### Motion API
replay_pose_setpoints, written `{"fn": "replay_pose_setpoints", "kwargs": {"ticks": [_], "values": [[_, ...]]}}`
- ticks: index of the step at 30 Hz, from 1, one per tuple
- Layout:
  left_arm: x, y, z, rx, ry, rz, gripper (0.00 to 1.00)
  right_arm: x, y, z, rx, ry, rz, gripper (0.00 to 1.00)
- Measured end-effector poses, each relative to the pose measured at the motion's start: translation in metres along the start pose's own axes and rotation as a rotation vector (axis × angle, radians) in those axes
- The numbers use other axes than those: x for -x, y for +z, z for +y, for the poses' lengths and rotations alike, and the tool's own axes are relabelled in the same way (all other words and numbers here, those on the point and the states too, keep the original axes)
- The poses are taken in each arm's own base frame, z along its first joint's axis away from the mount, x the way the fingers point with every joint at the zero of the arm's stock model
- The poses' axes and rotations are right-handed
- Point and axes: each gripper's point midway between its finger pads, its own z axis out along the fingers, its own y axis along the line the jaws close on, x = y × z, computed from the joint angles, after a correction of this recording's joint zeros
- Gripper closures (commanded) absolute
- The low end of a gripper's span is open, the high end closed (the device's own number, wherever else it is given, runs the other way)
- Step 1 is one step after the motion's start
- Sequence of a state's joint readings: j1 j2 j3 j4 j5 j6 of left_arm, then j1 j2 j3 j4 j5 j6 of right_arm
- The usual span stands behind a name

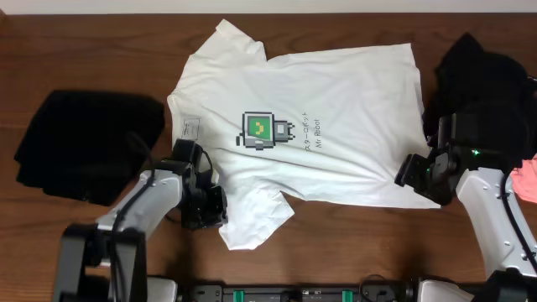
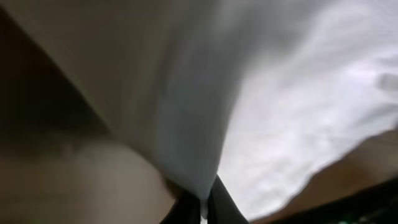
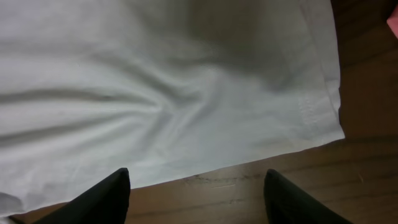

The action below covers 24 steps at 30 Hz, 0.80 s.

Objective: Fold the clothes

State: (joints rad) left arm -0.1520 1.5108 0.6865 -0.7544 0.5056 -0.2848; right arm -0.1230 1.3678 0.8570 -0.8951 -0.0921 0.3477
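**Left pincer clamped on the shirt, right pincer apart at the hem**

Your white short-sleeved fabric T-shirt [image 1: 336, 109] lies spread flat, print up, in the middle of the brown wooden tabletop [image 1: 109, 50]. Its collar points to 9 o'clock and its hem to 3 o'clock. The small green-and-grey pixel robot print [image 1: 262, 130] sits near the shirt's centre, with a line of dark text just beside it at 3 o'clock.

Your left pincer [image 1: 208, 205] is at the shirt's 7 o'clock, where the near sleeve meets the body. Its wrist view is blurred, yet you can see the left pincer [image 2: 204, 210] closed together, with a fold of white cloth pinched at the tips.

Your right pincer [image 1: 413, 172] is at the shirt's 4 o'clock, at the near hem corner. In its wrist view the right pincer [image 3: 196, 198] stands apart. Its two black fingers [image 3: 102, 200] are over bare wood, and the shirt's side edge lies just beyond them at 12 o'clock.

A folded black fabric garment [image 1: 84, 155] rests at 9 o'clock on the tabletop. A crumpled black fabric heap [image 1: 487, 84] lies near the hem at 2 o'clock. A sliver of pink cloth [image 1: 527, 180] shows at the 3 o'clock edge.
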Motion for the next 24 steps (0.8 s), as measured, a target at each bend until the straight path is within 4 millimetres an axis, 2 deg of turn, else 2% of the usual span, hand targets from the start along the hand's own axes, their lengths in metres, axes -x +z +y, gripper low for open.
{"fn": "replay_pose_setpoints", "kwargs": {"ticks": [3,6,9,12,15,20,24], "values": [[0.017,-0.029,-0.023,-0.051,0.046,-0.106,0.94,0.0,0.0,-0.001,-0.007,0.0,-0.002,0.35],[0.039,-0.08,-0.058,-0.121,0.128,-0.278,0.94,-0.001,0.0,-0.004,-0.02,0.001,0.004,0.4],[0.047,-0.13,-0.086,-0.173,0.193,-0.422,0.94,-0.005,0.0,-0.006,-0.03,0.002,0.017,0.51],[0.049,-0.166,-0.1,-0.184,0.231,-0.529,0.94,-0.005,0.001,-0.006,-0.033,0.001,0.022,0.62],[0.055,-0.177,-0.101,-0.167,0.231,-0.581,0.94,-0.006,0.006,-0.008,-0.039,0.001,0.032,0.72],[0.065,-0.168,-0.091,-0.119,0.185,-0.564,0.94,-0.014,0.016,-0.012,-0.056,0.006,0.07,0.91],[0.067,-0.158,-0.084,-0.089,0.16,-0.53,0.94,-0.02,0.022,-0.013,-0.06,0.01,0.105,0.92]]}}
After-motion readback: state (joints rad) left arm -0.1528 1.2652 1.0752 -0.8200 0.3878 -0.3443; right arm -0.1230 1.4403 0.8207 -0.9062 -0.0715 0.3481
